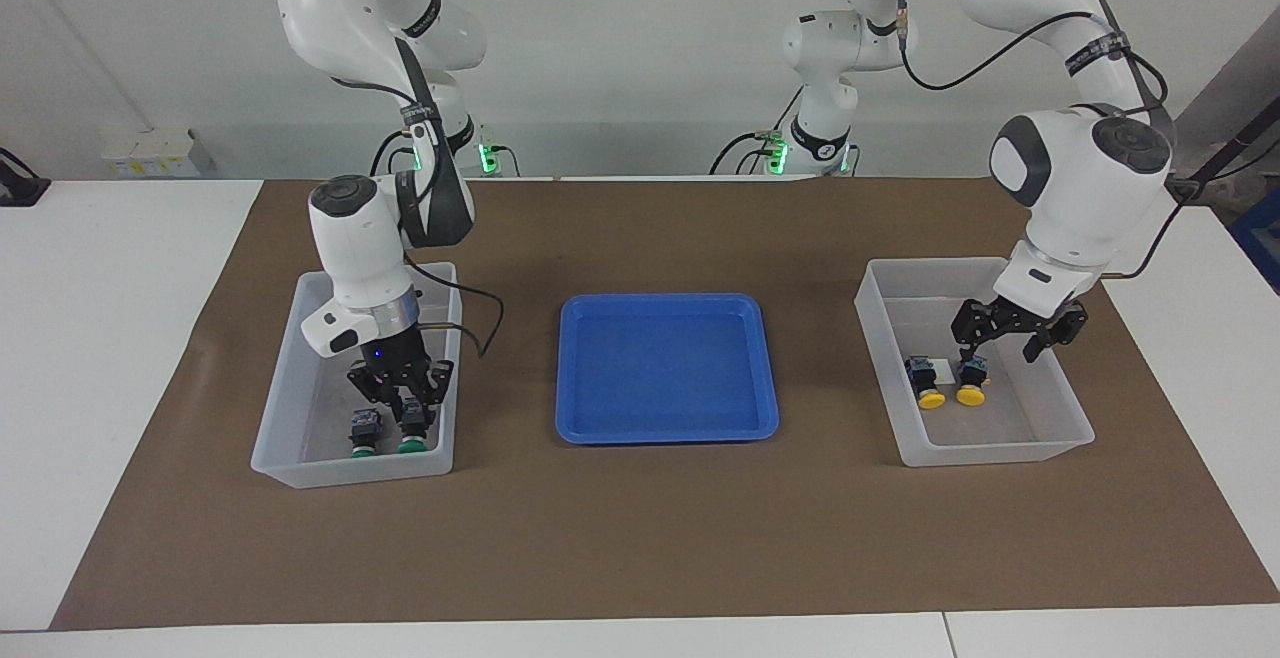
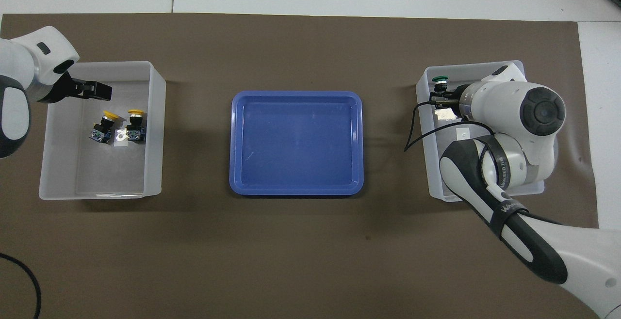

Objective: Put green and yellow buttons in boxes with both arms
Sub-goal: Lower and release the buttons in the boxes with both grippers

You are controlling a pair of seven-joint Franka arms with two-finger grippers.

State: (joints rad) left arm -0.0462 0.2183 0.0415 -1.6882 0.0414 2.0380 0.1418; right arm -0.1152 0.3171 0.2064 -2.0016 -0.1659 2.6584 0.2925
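Observation:
Two green buttons (image 1: pixel 365 435) (image 1: pixel 412 430) lie in the box (image 1: pixel 280 418) at the right arm's end. My right gripper (image 1: pixel 405 408) is down in this box, fingers closed on one green button's black body. In the overhead view the right gripper (image 2: pixel 444 97) and arm hide most of that box (image 2: pixel 427 115); one green button (image 2: pixel 440 82) shows. Two yellow buttons (image 1: pixel 930 383) (image 1: pixel 970 383) lie side by side in the box (image 1: pixel 1000 453) at the left arm's end. My left gripper (image 1: pixel 1000 348) is open and empty, just above them. The overhead view also shows the left gripper (image 2: pixel 94 91), yellow buttons (image 2: pixel 103 126) (image 2: pixel 135 126) and their box (image 2: pixel 155 130).
A shallow blue tray (image 1: pixel 667 300) (image 2: pixel 296 95) with nothing in it sits between the two boxes on the brown mat. A black cable from the right arm hangs over its box's wall toward the tray.

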